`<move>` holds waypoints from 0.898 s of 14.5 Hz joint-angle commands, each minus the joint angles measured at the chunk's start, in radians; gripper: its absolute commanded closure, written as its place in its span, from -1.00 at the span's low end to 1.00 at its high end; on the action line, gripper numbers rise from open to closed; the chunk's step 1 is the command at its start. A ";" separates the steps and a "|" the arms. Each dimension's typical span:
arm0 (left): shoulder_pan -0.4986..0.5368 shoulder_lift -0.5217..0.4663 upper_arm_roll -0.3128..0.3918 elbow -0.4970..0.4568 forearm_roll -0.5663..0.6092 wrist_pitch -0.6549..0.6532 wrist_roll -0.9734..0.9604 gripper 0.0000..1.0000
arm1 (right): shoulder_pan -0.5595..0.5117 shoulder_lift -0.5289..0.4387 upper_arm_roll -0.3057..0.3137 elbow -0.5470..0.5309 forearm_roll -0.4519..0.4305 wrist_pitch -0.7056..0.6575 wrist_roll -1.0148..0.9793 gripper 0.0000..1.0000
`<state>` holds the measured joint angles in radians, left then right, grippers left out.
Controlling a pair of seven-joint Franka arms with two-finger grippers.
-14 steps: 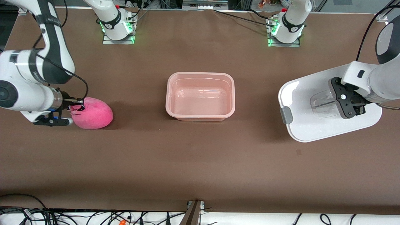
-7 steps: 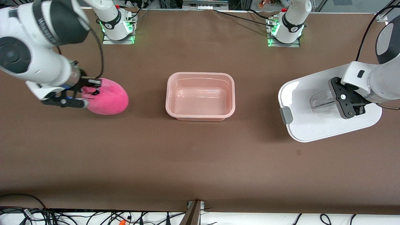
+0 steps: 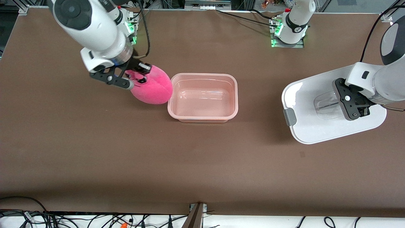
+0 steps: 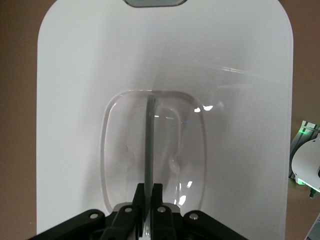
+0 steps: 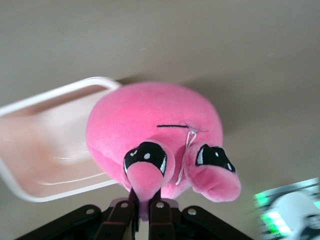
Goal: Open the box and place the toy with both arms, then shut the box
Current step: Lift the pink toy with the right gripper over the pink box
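**Q:** What is nearest the front camera over the brown worktop?

**A:** A white lid with a grey side clip. It is held up in the air toward the left arm's end of the worktop, well apart from the open box, which stands in the middle. The left pincer is closed tight on the lid's clear recessed handle. In the left wrist view the two fingers pinch the thin upright bar of that handle.

**Q:** And the box itself?

**A:** It is a translucent pale pink tub with rounded corners. Its lid is off and nothing lies inside it.

**Q:** Where is the toy?

**A:** The bright pink plush toy hangs in the air just beside the box, at the end toward the right arm. Its round body overlaps the box rim there in the front view. The right pincer is shut on one of its small ears. The right wrist view shows the fingers clamped on that ear, with the other ear free beside it and a thin dark stitched line higher on the body.

**Q:** Anything farther off than the box?

**A:** The two arm bases, lit green, stand along the worktop's edge farthest from the camera.
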<state>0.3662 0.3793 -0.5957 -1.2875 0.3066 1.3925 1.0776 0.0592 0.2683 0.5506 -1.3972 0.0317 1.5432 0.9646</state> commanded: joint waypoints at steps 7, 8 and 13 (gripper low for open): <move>0.005 0.004 -0.004 0.023 -0.017 -0.020 0.027 1.00 | 0.120 0.087 0.009 0.015 0.391 0.487 0.394 1.00; 0.005 0.004 -0.004 0.022 -0.017 -0.020 0.027 1.00 | 0.134 0.113 0.009 0.011 0.428 0.546 0.402 1.00; 0.005 0.004 -0.004 0.022 -0.018 -0.020 0.028 1.00 | 0.134 0.241 0.008 0.003 0.508 0.604 0.353 1.00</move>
<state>0.3662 0.3795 -0.5957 -1.2875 0.3065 1.3923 1.0801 0.2028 0.4628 0.5566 -1.4105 0.5075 2.1475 1.3397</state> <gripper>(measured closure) 0.930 0.907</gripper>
